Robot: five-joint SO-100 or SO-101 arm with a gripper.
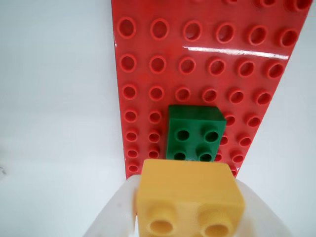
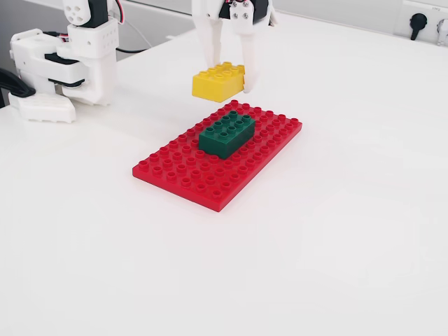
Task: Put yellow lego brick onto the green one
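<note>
My white gripper (image 2: 229, 78) is shut on the yellow lego brick (image 2: 218, 81) and holds it in the air, above and behind the far end of the red baseplate (image 2: 182, 175). The green brick (image 2: 226, 134) sits studs-up on the baseplate, just below and in front of the yellow one. In the wrist view the yellow brick (image 1: 189, 200) fills the bottom between my white fingers (image 1: 116, 212). The green brick (image 1: 196, 132) lies just beyond it, partly hidden by it, on the red baseplate (image 1: 163, 59).
The arm's white base and motors (image 2: 66, 59) stand at the back left. A wall socket (image 2: 420, 21) is at the far right corner. The white table (image 2: 336, 245) spreads around the baseplate.
</note>
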